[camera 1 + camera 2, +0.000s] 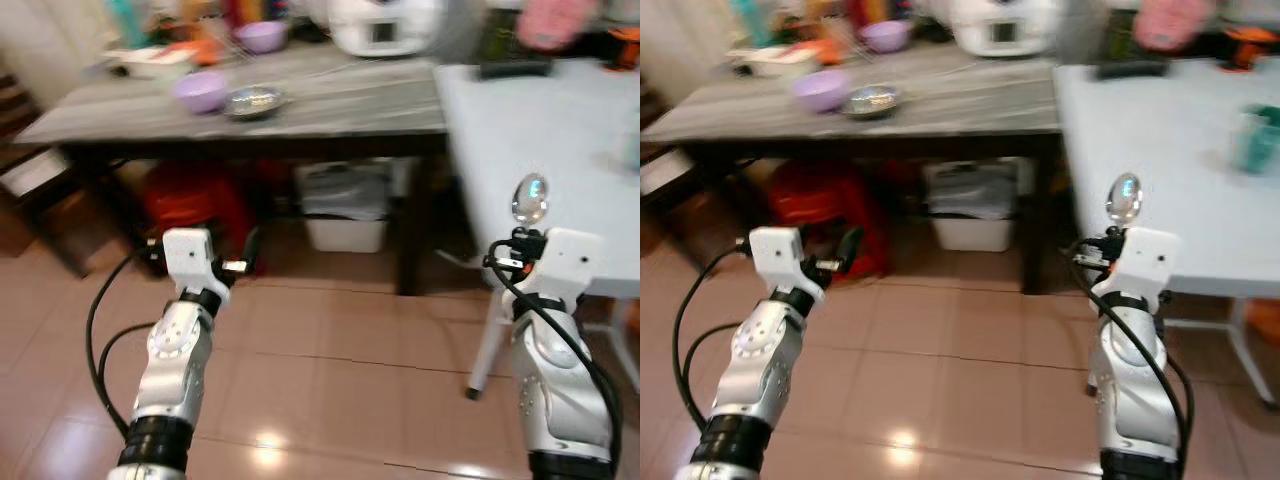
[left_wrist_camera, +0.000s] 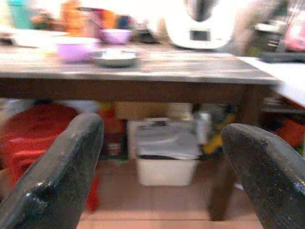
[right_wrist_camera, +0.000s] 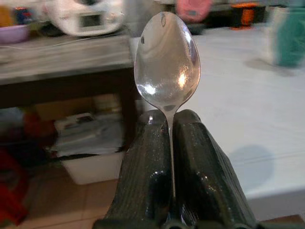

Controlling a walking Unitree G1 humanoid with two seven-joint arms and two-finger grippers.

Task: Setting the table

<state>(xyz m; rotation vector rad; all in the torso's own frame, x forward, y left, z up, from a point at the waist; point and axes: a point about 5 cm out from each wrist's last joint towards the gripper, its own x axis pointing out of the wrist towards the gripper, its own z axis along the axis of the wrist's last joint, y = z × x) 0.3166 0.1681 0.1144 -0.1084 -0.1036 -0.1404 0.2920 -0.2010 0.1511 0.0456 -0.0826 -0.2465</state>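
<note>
Head views: the right gripper (image 1: pixel 1118 238) carries a spoon (image 1: pixel 1125 198) upright, bowl on top, at the near edge of the white tabletop (image 1: pixel 1160 130). The left gripper (image 1: pixel 240 266) is held up over the floor tiles, before the dark wooden tabletop (image 1: pixel 330 100) with its purple bowl (image 1: pixel 200 90) and metal dish (image 1: pixel 253 100).

Left wrist view: the fingers (image 2: pixel 57 176) stand spread apart, empty, facing a white bin (image 2: pixel 167 157) under that tabletop.

Right wrist view: both fingers (image 3: pixel 147 167) are clenched on the spoon's handle, something the head views blur.

Best to bring the spoon well over the white surface, then lower and tip it flat before letting go.
</note>
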